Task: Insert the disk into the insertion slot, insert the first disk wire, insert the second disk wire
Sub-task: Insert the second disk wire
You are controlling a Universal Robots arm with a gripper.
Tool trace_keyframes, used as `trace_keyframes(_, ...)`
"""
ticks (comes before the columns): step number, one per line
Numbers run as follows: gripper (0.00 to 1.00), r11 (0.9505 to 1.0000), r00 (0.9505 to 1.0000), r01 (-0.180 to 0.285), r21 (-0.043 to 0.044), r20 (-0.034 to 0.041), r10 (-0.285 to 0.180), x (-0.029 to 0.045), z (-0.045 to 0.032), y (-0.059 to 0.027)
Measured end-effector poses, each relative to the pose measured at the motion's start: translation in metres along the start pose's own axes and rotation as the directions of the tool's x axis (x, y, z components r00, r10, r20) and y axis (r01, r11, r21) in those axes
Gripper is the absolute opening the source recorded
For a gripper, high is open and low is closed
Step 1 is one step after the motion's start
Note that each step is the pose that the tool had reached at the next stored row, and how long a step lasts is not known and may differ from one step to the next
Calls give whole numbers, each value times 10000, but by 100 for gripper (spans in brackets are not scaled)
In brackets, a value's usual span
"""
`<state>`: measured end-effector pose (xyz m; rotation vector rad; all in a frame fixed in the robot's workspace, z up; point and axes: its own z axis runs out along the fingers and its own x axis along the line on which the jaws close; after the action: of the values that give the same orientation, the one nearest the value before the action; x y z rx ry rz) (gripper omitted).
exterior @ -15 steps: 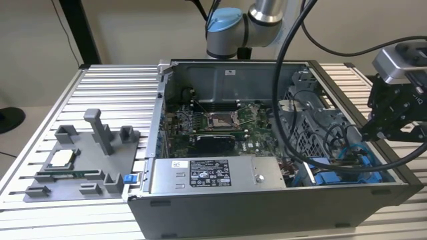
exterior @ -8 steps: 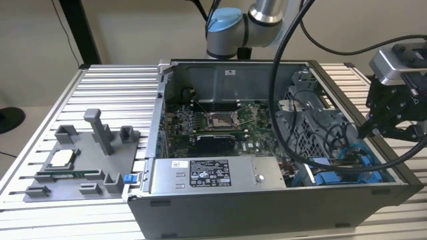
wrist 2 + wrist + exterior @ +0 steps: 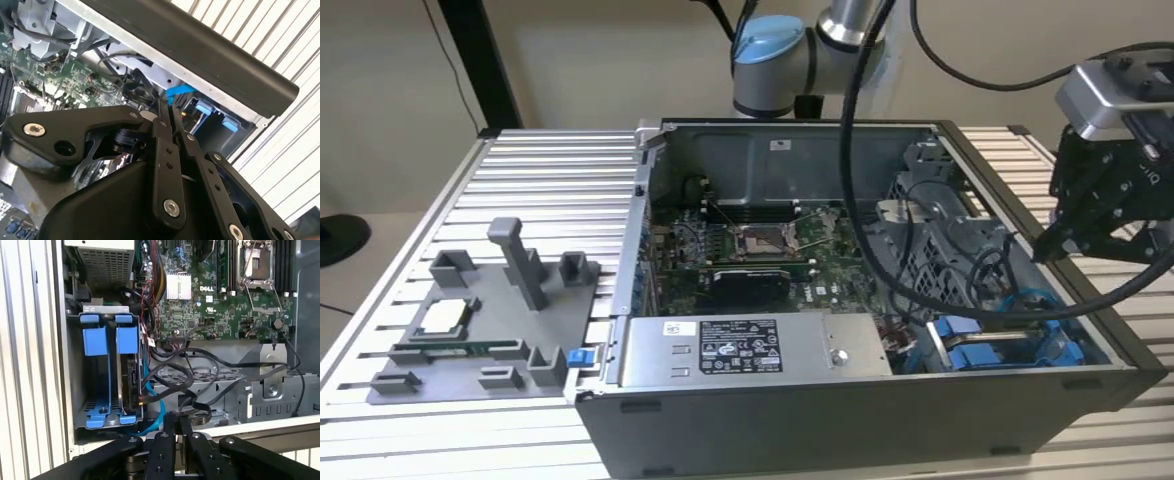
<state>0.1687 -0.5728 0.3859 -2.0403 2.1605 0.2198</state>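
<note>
Already your disk [image 3: 131,382] sits inside the slot [image 3: 106,309], between its blue clips, so that step looks done. A blue wire [image 3: 161,412] curls from just beside the slot up to the disk's edge and seems plugged in, though you can't confirm it. Black wires [image 3: 200,377] lie loose beside the slot, so one connection is probably left. Your gripper [image 3: 177,416] hovers just outside the slot, fingers pressed together, pinching nothing.

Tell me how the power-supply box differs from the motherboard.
The power-supply box is a silver block with a label; the motherboard is a flat green board crowded with parts. In the exterior view the box sits along the near edge of the case, the motherboard behind it. Both lie inside it.
</note>
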Motion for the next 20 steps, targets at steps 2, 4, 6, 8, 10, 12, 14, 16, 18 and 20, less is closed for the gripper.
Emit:
trace_keyframes(2, 0, 10000, 10000, 0, 0, 2, 0, -7, -46, 57)
trace_keyframes(4, 0, 10000, 10000, -1, -1, 3, 1, -6, -62, 129)
trace_keyframes(6, 0, 10000, 10000, 0, 1, 1, 0, 1, -68, 224)
trace_keyframes(8, 0, 10000, 10000, -1, 2, 2, 1, 11, -71, 312)
trace_keyframes(10, 0, 10000, 10000, 1, 4, 1, -1, 19, -73, 402)
trace_keyframes(12, 0, 10000, 10000, 1, 7, 1, -1, 26, -71, 474)
trace_keyframes(14, 0, 10000, 10000, 2, 11, 1, -2, 33, -67, 526)
trace_keyframes(16, 0, 10000, 10000, 3, 19, -4, -3, 39, -52, 560)
trace_keyframes(18, 0, 10000, 10000, 6, 27, -20, -6, 44, -31, 580)
trace_keyframes(20, 0, 10000, 10000, 7, 32, -44, -7, 51, -7, 592)
